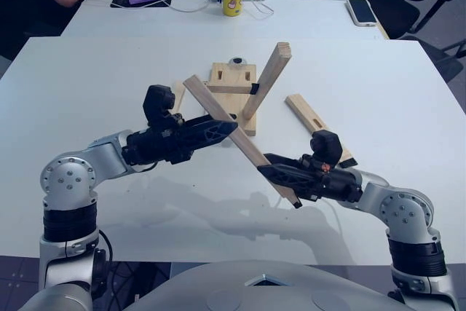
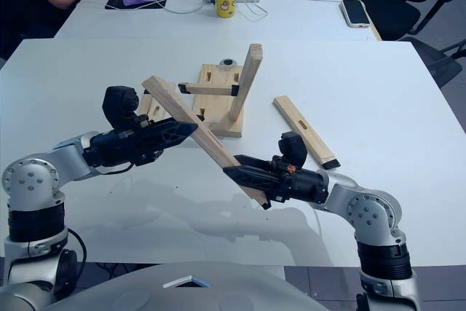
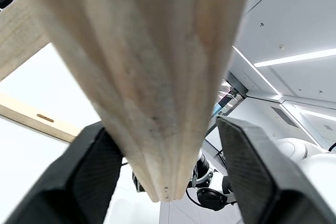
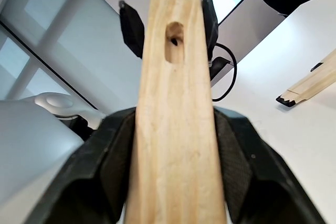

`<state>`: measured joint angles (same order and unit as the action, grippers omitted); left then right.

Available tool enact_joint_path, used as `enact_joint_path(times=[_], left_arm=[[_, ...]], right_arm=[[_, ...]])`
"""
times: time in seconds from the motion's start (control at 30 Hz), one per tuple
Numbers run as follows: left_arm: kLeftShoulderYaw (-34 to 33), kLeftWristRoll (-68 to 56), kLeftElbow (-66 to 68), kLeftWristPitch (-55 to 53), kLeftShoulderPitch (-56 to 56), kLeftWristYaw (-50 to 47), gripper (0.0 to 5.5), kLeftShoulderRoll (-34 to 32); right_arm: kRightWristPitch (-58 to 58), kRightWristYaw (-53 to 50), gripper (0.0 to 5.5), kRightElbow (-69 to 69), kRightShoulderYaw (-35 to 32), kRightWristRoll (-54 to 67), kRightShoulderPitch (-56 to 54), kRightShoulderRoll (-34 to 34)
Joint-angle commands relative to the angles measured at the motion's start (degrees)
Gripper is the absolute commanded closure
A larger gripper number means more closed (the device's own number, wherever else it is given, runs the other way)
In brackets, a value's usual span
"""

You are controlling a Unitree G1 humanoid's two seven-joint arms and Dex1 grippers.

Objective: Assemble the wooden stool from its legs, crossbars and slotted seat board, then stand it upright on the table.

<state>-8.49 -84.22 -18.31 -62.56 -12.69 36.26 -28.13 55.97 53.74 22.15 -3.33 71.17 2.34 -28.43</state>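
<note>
right gripper (image 1: 275,176) clamps stool leg (image 1: 247,148) | left gripper (image 1: 229,127) on it, grip cannot be told | half-built stool (image 1: 233,74) at 12 o'clock, loose leg (image 1: 313,122) at 2 | table (image 1: 408,121) open toward 3

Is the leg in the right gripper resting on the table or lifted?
Lifted: the leg slants clear of the table, its lower end clamped in the right gripper.

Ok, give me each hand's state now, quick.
Left hand: open around the wooden leg.
Right hand: closed on that wooden leg.
</note>
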Motion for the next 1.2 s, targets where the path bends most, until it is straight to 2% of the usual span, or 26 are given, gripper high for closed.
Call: enact_joint_path(times=[0.03, 0.13, 0.33, 0.37, 0.53, 0.6, 0.67, 0.77, 0.87, 1.03, 1.2], left_arm=[[0.26, -0.11, -0.38, -0.14, 0.82, 0.33, 3.07, -0.90], [0.43, 0.42, -0.53, -0.02, 1.35, 0.54, 3.44, -1.15], [0.32, 1.93, -0.20, 1.19, 1.97, 0.94, 3.45, -1.65], [-0.11, 2.42, 0.00, 1.56, 2.48, 1.14, 3.45, -2.08], [-3.95, 4.26, 1.48, 2.85, 5.24, 2.34, 3.46, -4.87], [-5.59, 5.49, 1.76, 3.37, 6.56, 2.91, 3.46, -6.15], [-7.27, 7.60, 2.47, 4.33, 7.50, 3.60, 3.46, -7.76], [-9.93, 9.52, 4.05, 5.71, 7.38, 4.39, 3.46, -9.37], [-10.92, 10.37, 6.02, 6.09, 5.86, 5.95, 3.46, -10.32], [-9.23, 12.55, 8.68, 5.87, 2.80, 8.50, 3.46, -10.64], [-8.17, 14.30, 9.77, 5.90, 2.15, 10.43, 3.46, -10.09]], right_arm=[[0.12, 0.52, 3.44, 0.53, -0.05, 0.26, 0.17, -0.89], [0.02, 0.41, 3.44, 0.11, -0.58, 0.51, -0.50, -0.73], [2.17, -2.92, 3.44, -2.36, -2.08, 3.34, -2.14, -0.20], [1.98, -3.30, 3.08, -2.96, -2.36, 2.48, -2.07, -0.44], [1.22, -3.93, 2.41, -6.93, -5.30, 1.23, -2.89, -1.33], [-2.10, -6.12, 2.08, -8.65, -4.81, -3.78, -4.12, -0.32], [-9.61, -10.42, 1.81, -9.12, 0.56, -16.39, -4.77, 0.72], [-19.00, -24.16, 1.74, -10.77, 5.38, -30.74, -6.63, 8.51], [-22.82, -34.21, 1.74, -11.83, 8.36, -39.24, -7.78, 15.05], [-27.71, -40.60, 1.74, -16.37, 11.70, -48.17, -10.11, 21.02], [-30.34, -41.81, 1.74, -23.09, 12.10, -53.34, -12.97, 23.23]])
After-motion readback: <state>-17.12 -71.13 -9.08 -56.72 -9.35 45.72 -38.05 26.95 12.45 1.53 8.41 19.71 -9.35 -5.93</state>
